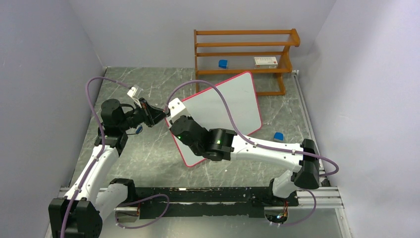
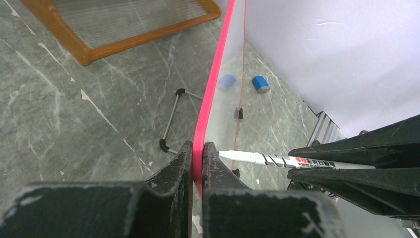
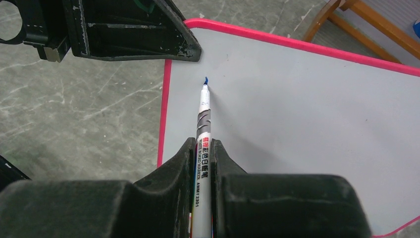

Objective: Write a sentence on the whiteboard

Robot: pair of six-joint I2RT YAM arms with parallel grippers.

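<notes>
The whiteboard (image 1: 233, 101) is white with a red-pink rim and stands tilted in mid-table. My left gripper (image 1: 167, 115) is shut on its left rim (image 2: 203, 139). My right gripper (image 1: 174, 126) is shut on a white whiteboard marker (image 3: 203, 134), also seen in the left wrist view (image 2: 277, 159). The marker's tip touches the board near its upper left corner, where a tiny blue stroke (image 3: 205, 79) shows. No lettering of the sentence beyond that stroke is visible. The left gripper's finger (image 3: 148, 34) sits just above the tip.
A wooden rack (image 1: 245, 54) stands at the back, holding a blue cap (image 1: 223, 63) and a small box (image 1: 266, 61). A blue object (image 1: 278, 136) lies on the table right of the board. The board's wire stand with black feet (image 2: 171, 121) rests behind it.
</notes>
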